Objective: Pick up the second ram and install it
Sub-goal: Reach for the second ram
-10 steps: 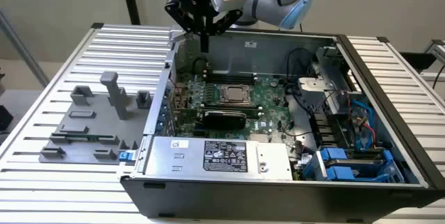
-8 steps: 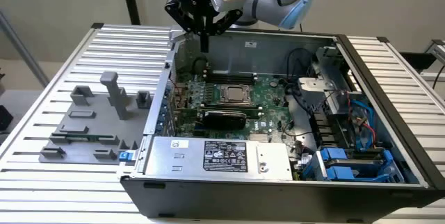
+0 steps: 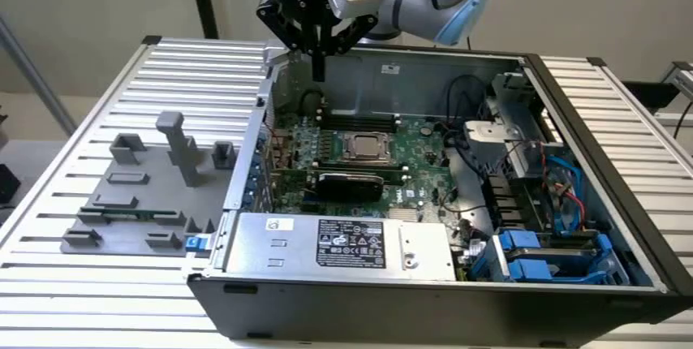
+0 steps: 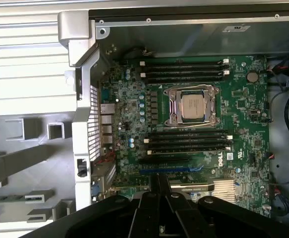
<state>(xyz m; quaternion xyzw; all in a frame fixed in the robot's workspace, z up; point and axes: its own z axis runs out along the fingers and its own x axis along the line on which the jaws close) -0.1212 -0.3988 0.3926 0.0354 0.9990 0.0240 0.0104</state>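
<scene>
My gripper [image 3: 320,73] hangs shut over the far left corner of the open computer case [image 3: 606,162], with nothing between its fingers. Its closed black fingers [image 4: 160,198] point down at the green motherboard [image 4: 238,114]. The second ram [image 3: 128,214], a thin green stick, rests in a slot of the grey holder [image 3: 109,178] outside the case, on the exterior view's left and well away from the gripper. It also appears as a green strip [image 4: 8,197] in the wrist view. Long black memory slots [image 4: 184,69] lie on both sides of the CPU socket [image 4: 193,105].
The case's metal side wall [image 4: 82,124] stands between the holder and the motherboard. A tall grey post [image 3: 178,142] rises from the holder. A power supply [image 3: 346,243] fills the near part of the case, and cables and blue drive bays [image 3: 541,260] sit on the exterior view's right.
</scene>
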